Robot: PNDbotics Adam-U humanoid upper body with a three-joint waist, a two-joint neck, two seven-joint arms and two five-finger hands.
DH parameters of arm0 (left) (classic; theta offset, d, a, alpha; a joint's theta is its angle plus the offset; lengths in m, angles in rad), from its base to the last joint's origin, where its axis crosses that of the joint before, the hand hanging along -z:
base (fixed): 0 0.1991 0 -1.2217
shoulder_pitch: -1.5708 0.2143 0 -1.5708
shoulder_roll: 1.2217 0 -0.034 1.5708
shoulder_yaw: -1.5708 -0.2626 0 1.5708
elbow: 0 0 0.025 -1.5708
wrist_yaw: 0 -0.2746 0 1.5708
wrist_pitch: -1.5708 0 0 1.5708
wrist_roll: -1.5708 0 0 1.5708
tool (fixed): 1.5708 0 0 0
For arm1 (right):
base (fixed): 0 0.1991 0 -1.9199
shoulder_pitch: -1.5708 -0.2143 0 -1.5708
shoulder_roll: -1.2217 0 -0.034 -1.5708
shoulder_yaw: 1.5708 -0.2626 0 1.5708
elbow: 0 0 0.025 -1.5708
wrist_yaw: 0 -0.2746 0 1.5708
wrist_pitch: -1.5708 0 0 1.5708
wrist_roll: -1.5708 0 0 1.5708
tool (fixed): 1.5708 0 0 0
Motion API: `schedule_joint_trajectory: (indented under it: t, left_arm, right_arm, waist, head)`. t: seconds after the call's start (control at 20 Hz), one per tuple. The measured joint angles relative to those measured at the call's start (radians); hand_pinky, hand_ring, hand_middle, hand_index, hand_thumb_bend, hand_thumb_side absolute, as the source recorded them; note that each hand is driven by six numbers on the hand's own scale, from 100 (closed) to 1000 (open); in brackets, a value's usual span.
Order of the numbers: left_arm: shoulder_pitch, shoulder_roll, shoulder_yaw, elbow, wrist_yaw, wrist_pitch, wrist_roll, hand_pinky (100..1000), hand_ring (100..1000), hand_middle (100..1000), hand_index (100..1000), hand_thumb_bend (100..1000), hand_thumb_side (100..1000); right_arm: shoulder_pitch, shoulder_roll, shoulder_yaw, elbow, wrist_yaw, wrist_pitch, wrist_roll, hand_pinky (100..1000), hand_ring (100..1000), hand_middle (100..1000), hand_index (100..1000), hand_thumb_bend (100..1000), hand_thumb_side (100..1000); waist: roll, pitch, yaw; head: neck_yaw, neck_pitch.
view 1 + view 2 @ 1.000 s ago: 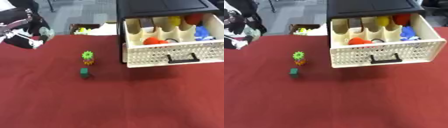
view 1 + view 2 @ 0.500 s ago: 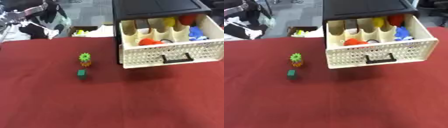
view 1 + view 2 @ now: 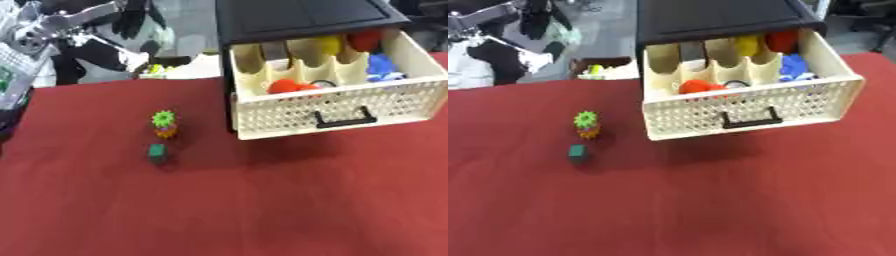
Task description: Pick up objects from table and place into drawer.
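A green gear-shaped toy (image 3: 163, 118) sits on an orange piece (image 3: 165, 132) on the red table (image 3: 262, 210). Just in front of it lies a small dark green cube (image 3: 157, 152). The cream mesh drawer (image 3: 332, 107) stands pulled out of a black cabinet (image 3: 297, 12) at the upper right. It holds an orange-red thing (image 3: 284, 86), a yellow one (image 3: 328, 45), a red one (image 3: 366, 39) and a blue one (image 3: 385, 67). My left hand (image 3: 136, 20) hangs on its silver and black arm above the table's far left edge, well away from the toys. It seems to hold a pale greenish thing.
The drawer has a black handle (image 3: 343, 120) on its front. Behind the table's far edge stands a box with yellow-green things (image 3: 157, 69), and white and black shapes (image 3: 101, 52) lie beside it. Open red cloth fills the near half.
My left arm has risen and swung rightward along the far edge. The head has shifted a little, so the whole picture moved; the toys and the drawer stay in place.
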State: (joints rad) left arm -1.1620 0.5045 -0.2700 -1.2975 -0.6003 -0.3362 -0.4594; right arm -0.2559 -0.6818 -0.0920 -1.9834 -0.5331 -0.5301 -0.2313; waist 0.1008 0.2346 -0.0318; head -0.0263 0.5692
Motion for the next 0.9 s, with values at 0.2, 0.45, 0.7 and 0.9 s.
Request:
schedule_joint_trajectory:
  t: [0.2,0.45,0.7,0.9]
  left_arm:
    - [-0.015,-0.024,-0.005,0.0,0.001,0.001,0.004,361,375,337,582,100,253]
    - [-0.025,-0.044,-0.011,0.0,0.004,-0.001,0.009,360,374,336,582,100,252]
    - [-0.034,-0.063,-0.016,0.0,0.027,0.001,0.018,358,370,335,579,100,250]
    - [-0.045,-0.081,-0.024,-0.005,0.052,0.002,0.021,358,370,335,579,100,251]
  right_arm:
    - [-0.008,0.0,0.0,0.0,-0.007,0.009,0.008,624,696,593,769,100,1000]
    - [-0.015,0.0,0.001,0.0,-0.009,0.02,0.015,623,696,592,769,100,1000]
    - [-0.018,0.0,0.006,0.0,-0.01,0.03,0.018,623,696,592,769,100,1000]
    - [-0.026,0.0,0.006,0.0,-0.014,0.038,0.019,623,696,592,769,100,1000]
  waist:
    - [0.006,0.0,-0.006]
    - [0.015,0.001,-0.011]
    - [0.018,0.003,-0.015]
    - [0.019,0.003,-0.017]
  head:
    - [0.004,-0.002]
    - [0.006,-0.009]
    - [0.006,-0.009]
    - [0.007,-0.009]
